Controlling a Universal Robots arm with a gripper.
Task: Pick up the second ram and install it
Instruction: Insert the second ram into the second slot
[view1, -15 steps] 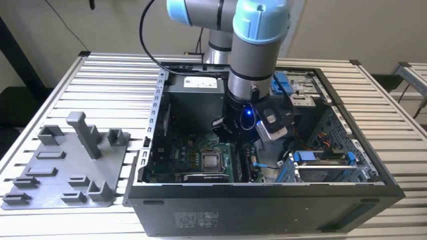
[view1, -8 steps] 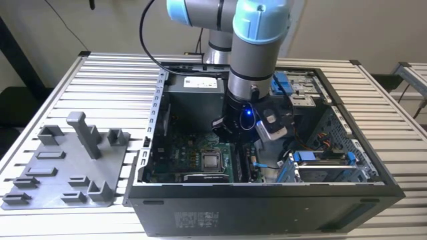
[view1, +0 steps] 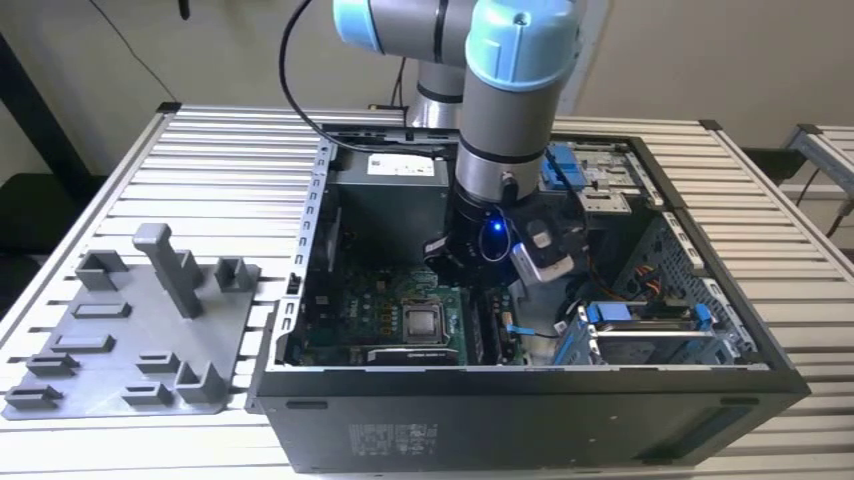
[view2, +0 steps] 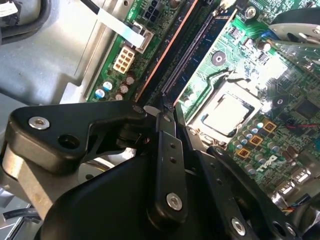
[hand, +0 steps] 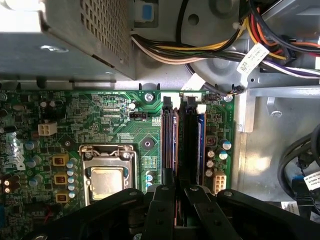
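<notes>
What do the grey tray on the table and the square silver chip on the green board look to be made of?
The grey tray looks like moulded plastic: an even matt grey with chunky upright posts and no shine. The square chip on the green board seems capped with brushed metal, since it is pale silver and catches the light softly. The board itself has a glossy green coating, likely lacquered fibreglass, though that is a guess.

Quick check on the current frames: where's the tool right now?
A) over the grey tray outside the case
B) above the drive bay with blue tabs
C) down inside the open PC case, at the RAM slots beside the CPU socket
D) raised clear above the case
C: the tool sits low inside the PC case, its fingers right at the RAM slots next to the CPU socket on the motherboard.
</notes>
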